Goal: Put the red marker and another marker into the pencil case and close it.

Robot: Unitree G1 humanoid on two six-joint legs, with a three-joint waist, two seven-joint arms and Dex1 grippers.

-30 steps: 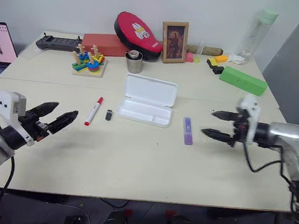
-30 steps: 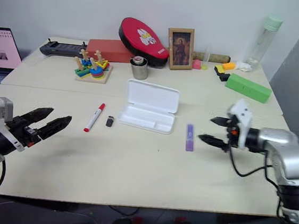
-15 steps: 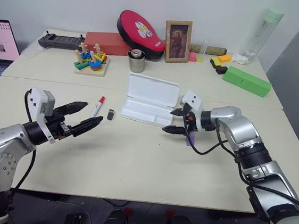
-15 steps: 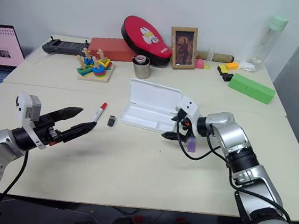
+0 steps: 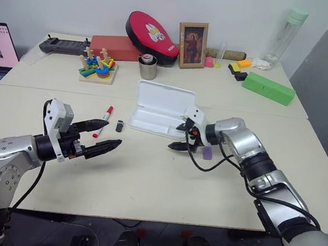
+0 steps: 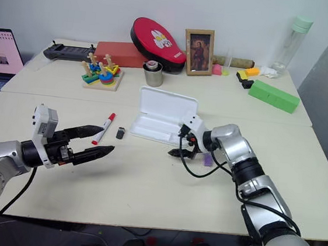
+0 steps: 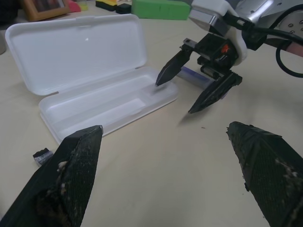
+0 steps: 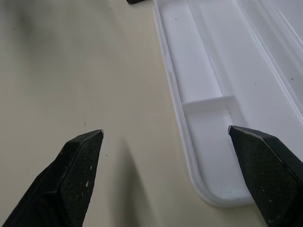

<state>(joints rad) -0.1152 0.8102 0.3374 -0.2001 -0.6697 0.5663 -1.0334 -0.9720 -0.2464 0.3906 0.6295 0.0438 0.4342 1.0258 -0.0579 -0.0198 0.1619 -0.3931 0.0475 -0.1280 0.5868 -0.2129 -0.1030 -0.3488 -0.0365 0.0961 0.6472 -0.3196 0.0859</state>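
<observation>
Left eye view, nearest first: the left gripper (image 5: 105, 138) hangs low over the bare near part of the table (image 5: 145, 191), its two black fingers spread wide apart and empty, pointing toward the middle of the table. Just past its fingertips lies the red marker (image 5: 103, 119), untouched, flat on the table with its red cap pointing away from the robot, and a small stubby black object (image 5: 119, 126) sits between it and the pencil case (image 5: 159, 109). To the right, the right gripper (image 5: 179, 136) also stands with its fingers wide apart and nothing between them, hovering at the near right corner of the case's tray; the wrist view from that arm looks down on the tray's end compartment and the bare tabletop beside it. The purple marker (image 5: 206, 153) lies on the table just behind that gripper's wrist, partly hidden by the arm and its cable. The case itself lies open, lid tilted up at the far side, and both tray compartments look empty. Farther back stand a metal cup (image 5: 147, 68), a wooden stacking toy (image 5: 97, 69), a framed picture (image 5: 192, 38), a green block (image 5: 267, 88) and a bottle (image 5: 286, 36). So, judging from this, nothing of the task is done yet: both markers remain to be picked up and laid in the tray, and the lid is yet to be shut.
</observation>
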